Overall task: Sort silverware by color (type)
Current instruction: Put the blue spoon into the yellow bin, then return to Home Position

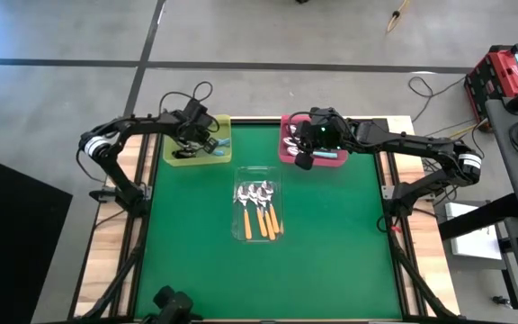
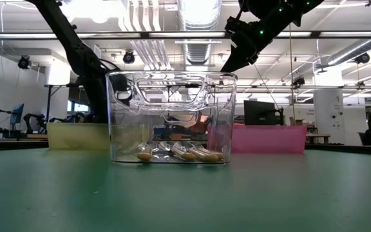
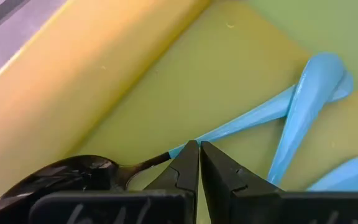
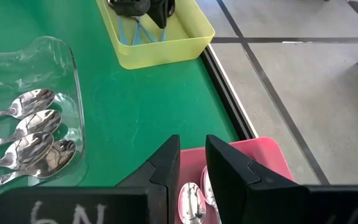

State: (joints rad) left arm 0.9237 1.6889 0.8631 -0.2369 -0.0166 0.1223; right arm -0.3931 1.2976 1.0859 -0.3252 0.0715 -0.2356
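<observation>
High view: green worktop; clear tray at centre with 4 orange-handled spoons side by side, bowls toward the far edge; yellow tray at the far left, left hand down inside it beside teal handles; pink tray at the far right, right hand above its near rim.

Low view: clear tray nearest the camera, spoon bowls flat on its floor; yellow tray and pink tray behind it, well apart; one dark arm raised above on either side, right hand plain to see, left hand not readable here.

Left wrist view: left hand closed, fingertips pinched together at the point where a dark spoon bowl joins its teal handle; teal-handled spoons crossed on the yellow tray floor; grip on the neck or mere touch not clear.

Right wrist view: right hand with fingers part-open and nothing between them, above the pink tray; 2 silver bowls below in that tray.

Step in hand, as judged: teal spoon at the point of release in the yellow tray; right hand apparently done with a drop in the pink tray.

Next move, as judged: open and lift the left hand clear of the yellow wall; carry a hand back to the clear tray and pinch 1 slim orange handle without disturbing its neighbours.
</observation>
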